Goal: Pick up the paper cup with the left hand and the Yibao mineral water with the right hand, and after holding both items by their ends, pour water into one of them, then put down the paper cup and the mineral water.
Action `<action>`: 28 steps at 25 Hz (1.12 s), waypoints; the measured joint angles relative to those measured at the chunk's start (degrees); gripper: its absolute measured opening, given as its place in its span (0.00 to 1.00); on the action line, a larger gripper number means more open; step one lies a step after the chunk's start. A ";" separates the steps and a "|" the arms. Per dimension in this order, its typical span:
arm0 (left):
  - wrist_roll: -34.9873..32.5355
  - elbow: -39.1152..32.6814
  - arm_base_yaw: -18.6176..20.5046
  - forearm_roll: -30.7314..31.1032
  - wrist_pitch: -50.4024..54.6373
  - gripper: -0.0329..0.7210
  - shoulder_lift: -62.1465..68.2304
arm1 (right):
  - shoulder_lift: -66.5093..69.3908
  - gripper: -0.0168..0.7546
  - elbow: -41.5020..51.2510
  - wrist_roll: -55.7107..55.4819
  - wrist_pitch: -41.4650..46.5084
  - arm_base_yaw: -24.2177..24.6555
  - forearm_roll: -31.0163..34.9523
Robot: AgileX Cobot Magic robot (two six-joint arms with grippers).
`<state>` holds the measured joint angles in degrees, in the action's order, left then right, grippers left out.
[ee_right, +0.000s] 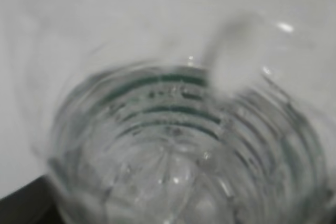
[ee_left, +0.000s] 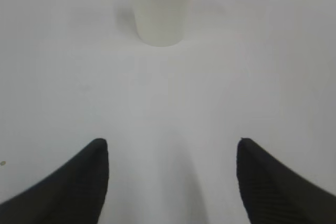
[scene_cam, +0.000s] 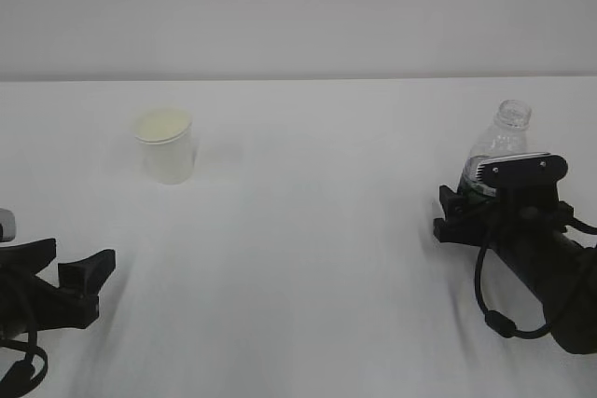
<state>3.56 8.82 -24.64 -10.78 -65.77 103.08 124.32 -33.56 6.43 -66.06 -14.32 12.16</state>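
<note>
Exterior view: small white tapered paper cup point(scene_cam: 165, 145) stands upright on smooth white table point(scene_cam: 308, 230). Left hand point(ee_left: 168, 182) is spread wide, empty, near it. Far right, right hand point(scene_cam: 508, 198) is open around clear ribbed Yibao mineral water point(scene_cam: 499, 142).

A plain white desk point(scene_cam: 308, 258) fills the lower two thirds of the exterior view and meets a pale wall along a straight edge across the upper part of the frame. The paper cup point(scene_cam: 165, 144) stands upright on it at upper left, casting a faint shadow. At the right edge the Yibao mineral water point(scene_cam: 499, 146) stands uncapped, its base hidden.
</note>
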 joint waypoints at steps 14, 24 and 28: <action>0.00 0.00 0.00 0.00 0.00 0.76 0.00 | 0.00 0.62 -0.11 0.05 -0.38 0.00 0.10; 0.00 0.00 0.00 0.00 0.00 0.76 0.00 | 0.00 0.62 -0.11 -0.22 -0.38 0.00 0.10; 0.00 0.00 0.00 0.00 0.00 0.76 0.00 | 0.00 0.62 -0.11 -0.52 -0.38 0.00 0.10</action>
<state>3.56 8.82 -24.64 -10.78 -65.77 103.08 124.32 -33.68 5.90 -66.44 -14.32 12.26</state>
